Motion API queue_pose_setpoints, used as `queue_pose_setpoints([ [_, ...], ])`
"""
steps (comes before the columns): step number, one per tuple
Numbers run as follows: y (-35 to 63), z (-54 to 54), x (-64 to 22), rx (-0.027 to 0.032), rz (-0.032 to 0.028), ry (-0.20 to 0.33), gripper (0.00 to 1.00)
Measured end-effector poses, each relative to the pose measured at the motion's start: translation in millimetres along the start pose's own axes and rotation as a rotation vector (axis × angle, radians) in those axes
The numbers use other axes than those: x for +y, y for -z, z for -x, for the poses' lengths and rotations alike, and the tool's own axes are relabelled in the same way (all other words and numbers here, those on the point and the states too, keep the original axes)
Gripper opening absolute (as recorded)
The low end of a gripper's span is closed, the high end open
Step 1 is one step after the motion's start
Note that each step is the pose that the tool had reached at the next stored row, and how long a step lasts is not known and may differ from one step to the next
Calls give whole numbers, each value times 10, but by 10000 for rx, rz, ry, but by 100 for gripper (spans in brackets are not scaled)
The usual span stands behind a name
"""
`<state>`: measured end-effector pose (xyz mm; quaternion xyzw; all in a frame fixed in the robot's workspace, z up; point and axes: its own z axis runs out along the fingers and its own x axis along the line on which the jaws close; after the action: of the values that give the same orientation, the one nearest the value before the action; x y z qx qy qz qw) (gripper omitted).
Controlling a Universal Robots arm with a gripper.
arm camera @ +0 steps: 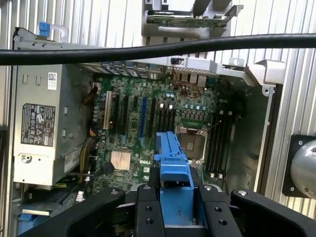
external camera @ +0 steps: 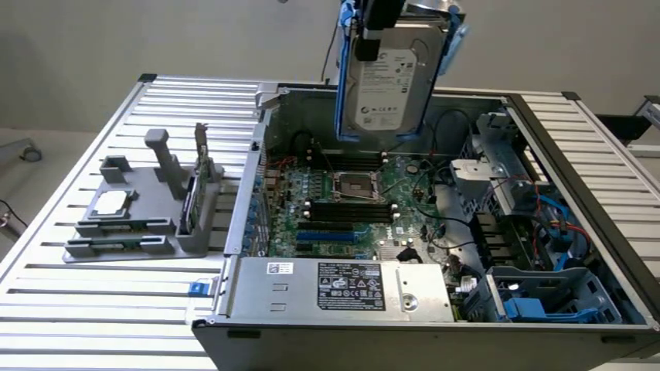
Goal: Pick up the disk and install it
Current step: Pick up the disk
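light: I see it even and soft | glare: pale shine on table slats (external camera: pixel 93 309) | shadows: dim inside the computer case (external camera: pixel 413 349)

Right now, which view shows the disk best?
The exterior view: the disk hangs upright in the gripper, its white label facing the camera. The wrist view shows its blue bracket end-on between the fingers.

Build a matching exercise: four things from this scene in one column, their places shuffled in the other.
1 disk
2 power supply
3 grey fixture
4 processor socket

A on the slatted table outside the case
B middle of the motherboard
C held by the gripper above the case
D inside the case, nearest the exterior camera

Pairs: 1-C, 2-D, 3-A, 4-B
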<state>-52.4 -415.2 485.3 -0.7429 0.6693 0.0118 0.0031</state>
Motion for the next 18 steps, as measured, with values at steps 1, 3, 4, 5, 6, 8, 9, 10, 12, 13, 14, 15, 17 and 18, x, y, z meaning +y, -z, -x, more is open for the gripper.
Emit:
queue_pose_setpoints([
  [1,0,-28,-27,0,0,1,33],
  [3,1,-87,-78,-1,0,0,33],
  [4,1,-117,-102,-1,-1,1,33],
  [5,1,-148,-127,0,0,1,33],
  [6,1,-180,-153,0,0,1,33],
  [8,1,-240,-201,-1,0,1,33],
  [9,1,-271,-226,-1,-1,1,33],
  [10,1,-301,-250,-1,0,0,33],
  [12,1,-361,-298,0,0,1,33],
  [13,1,-392,-322,-1,-1,2,33],
  [14,1,-423,-344,-1,-1,0,33],
  [15,1,-456,-366,0,0,0,33],
  [17,0,-524,-408,0,0,2,33],
  [18,-1,-559,-426,-1,-1,1,33],
])
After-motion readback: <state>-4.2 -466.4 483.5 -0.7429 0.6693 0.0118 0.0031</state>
